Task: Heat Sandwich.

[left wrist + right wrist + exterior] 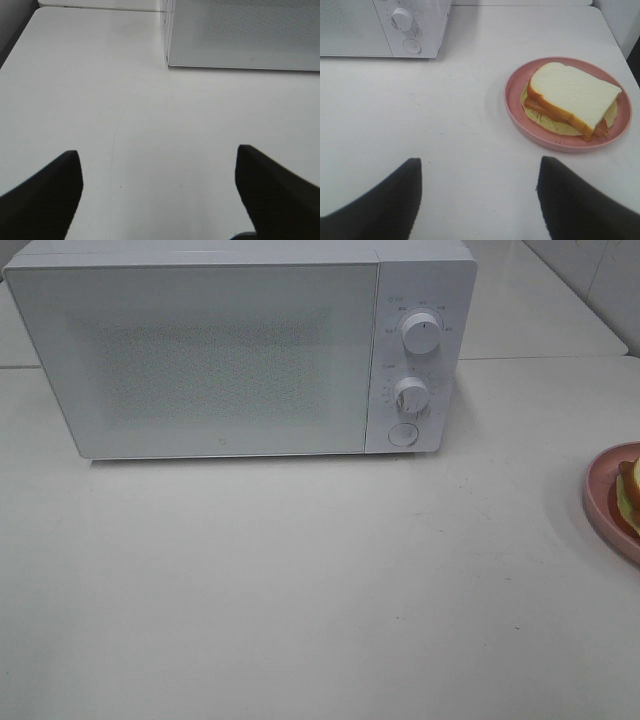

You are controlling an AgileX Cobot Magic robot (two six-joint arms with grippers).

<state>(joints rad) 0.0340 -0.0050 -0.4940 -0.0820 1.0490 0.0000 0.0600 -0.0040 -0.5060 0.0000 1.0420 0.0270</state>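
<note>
We see the sandwich (571, 97) on the plate (516, 107) at the table's (300, 590) right edge, microwave (240, 345) shut at the back. Left gripper (159, 190) and right gripper (479, 195) both spread wide, empty, above bare table.

microwave (240, 345): door shut, on table (300, 590) | plate (603, 502) with sandwich (630, 495): right edge
</note>
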